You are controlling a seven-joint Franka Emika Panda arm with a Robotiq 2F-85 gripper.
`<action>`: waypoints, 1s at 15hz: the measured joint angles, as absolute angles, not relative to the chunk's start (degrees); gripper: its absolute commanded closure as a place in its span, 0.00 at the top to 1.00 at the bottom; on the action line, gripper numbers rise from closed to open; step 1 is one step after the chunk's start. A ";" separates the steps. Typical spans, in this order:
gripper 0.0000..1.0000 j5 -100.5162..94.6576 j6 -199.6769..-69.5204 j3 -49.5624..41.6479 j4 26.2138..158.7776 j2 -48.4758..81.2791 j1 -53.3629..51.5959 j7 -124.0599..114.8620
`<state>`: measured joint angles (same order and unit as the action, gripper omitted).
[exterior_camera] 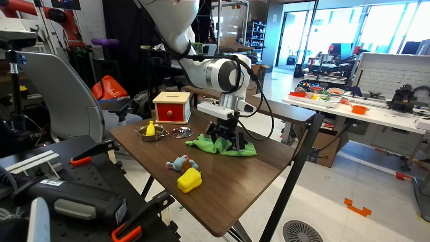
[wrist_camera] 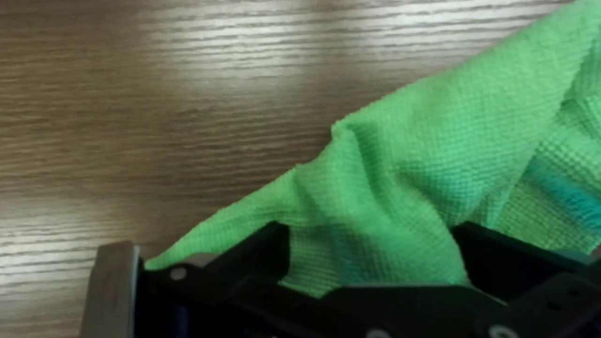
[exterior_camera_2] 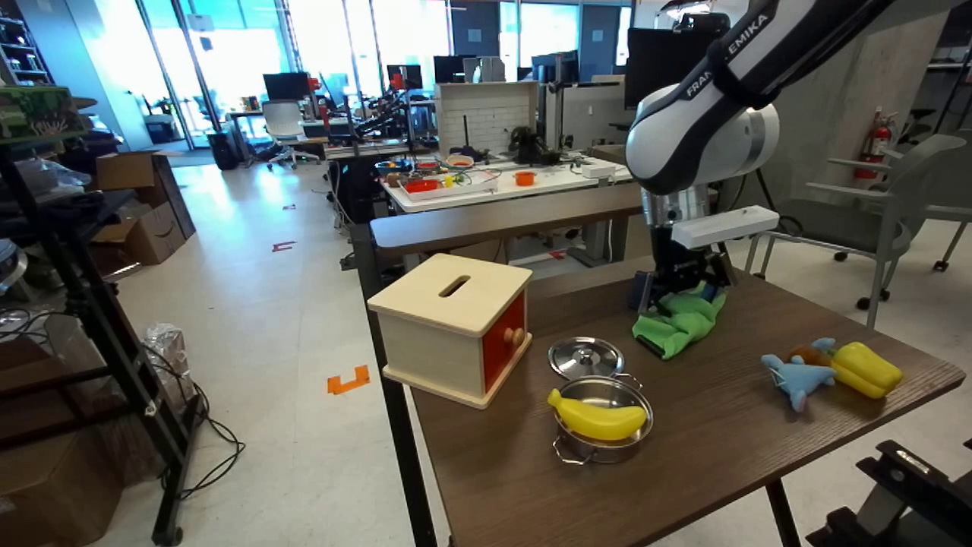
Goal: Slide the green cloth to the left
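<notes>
The green cloth (exterior_camera: 206,145) lies crumpled on the brown table. It also shows in an exterior view (exterior_camera_2: 674,334) and fills much of the wrist view (wrist_camera: 404,178), running to the upper right. My gripper (exterior_camera: 227,143) is down at the cloth, pointing downward; it shows in an exterior view (exterior_camera_2: 680,295) too. In the wrist view my gripper (wrist_camera: 371,234) has its two black fingertips wide apart, with a raised fold of cloth between them. The right fingertip meets the fold's edge. The lower parts of the fingers and some cloth are hidden by the gripper body.
On the brown table (exterior_camera: 231,188) stand a wooden box with a red drawer (exterior_camera_2: 456,327), a steel pot (exterior_camera_2: 607,448) holding a yellow banana (exterior_camera_2: 600,419), and a lid (exterior_camera_2: 586,357). A blue plush toy (exterior_camera_2: 799,378) and a yellow pepper (exterior_camera_2: 866,370) lie near the table's edge.
</notes>
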<state>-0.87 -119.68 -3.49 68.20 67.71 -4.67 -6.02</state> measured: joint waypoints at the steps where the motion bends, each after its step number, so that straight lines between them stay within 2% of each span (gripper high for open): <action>1: 1.00 -1.08 -119.16 -3.27 67.38 68.12 -5.40 -5.89; 10: 1.00 -3.04 -118.10 -2.23 63.05 70.01 -10.25 -5.70; 15: 1.00 -3.04 -118.06 -3.11 65.17 66.07 -9.69 -5.48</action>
